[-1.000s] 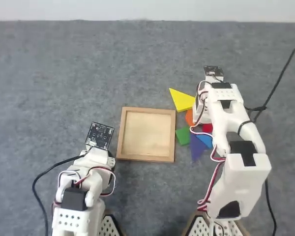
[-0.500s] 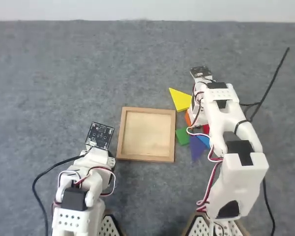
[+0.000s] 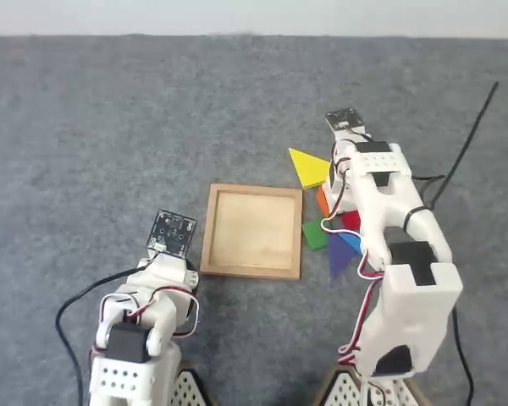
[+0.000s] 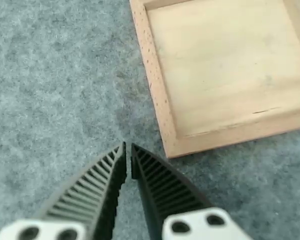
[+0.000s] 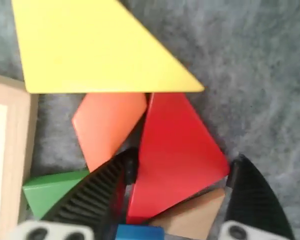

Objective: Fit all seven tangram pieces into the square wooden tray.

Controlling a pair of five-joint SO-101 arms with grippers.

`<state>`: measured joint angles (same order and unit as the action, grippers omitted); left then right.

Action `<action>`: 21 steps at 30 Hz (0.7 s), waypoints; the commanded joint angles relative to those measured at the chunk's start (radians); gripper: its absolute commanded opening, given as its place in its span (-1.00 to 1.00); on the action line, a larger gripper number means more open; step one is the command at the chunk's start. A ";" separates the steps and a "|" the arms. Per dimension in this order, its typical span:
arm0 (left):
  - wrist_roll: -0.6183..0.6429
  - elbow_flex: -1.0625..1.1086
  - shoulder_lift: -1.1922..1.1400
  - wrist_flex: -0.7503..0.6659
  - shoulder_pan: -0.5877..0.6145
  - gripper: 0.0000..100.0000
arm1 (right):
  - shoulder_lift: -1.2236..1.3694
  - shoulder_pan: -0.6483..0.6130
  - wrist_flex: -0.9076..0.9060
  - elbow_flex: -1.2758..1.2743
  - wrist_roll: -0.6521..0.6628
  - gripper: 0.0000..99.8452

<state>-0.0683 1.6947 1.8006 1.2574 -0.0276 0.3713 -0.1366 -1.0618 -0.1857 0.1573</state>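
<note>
Right of wooden tray [image 3: 254,191], on desk: loose cluster of pieces, none seated yet. Right gripper [image 5: 184,159]: fingers apart, astride red triangle [image 5: 175,130]. Left gripper [image 4: 128,147]: fingers closed, beside tray corner. Lower squarely, pinch red's opposite edges, avoid dragging adjoining orange piece [image 5: 107,127].

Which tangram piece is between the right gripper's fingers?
The red triangle; the yellow triangle, orange piece and green piece lie outside the open right gripper.

Light over my table is even, diffuse and fairly bright: only a faint soft shadow lies close under my right arm [image 3: 398,228] on the grey mat [image 3: 110,127], and a thin darker one hugs the wooden tray [image 4: 157,107] rim.
</note>
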 commanded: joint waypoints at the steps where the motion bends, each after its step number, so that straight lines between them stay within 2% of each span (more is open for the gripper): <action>1: -0.003 -0.010 0.015 0.003 0.005 -0.96 | -0.018 -0.018 0.015 0.011 0.011 -0.49; 7: -0.003 -0.010 0.015 0.003 0.005 -0.96 | -0.038 -0.001 0.015 0.009 0.011 -0.63; 21: -0.003 -0.010 0.015 0.003 0.005 -0.96 | -0.223 0.051 0.001 -0.055 0.011 -0.63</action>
<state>-0.0683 1.6947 1.8006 1.2574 -0.0276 0.2685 -0.0982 -1.0618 -0.2378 0.1573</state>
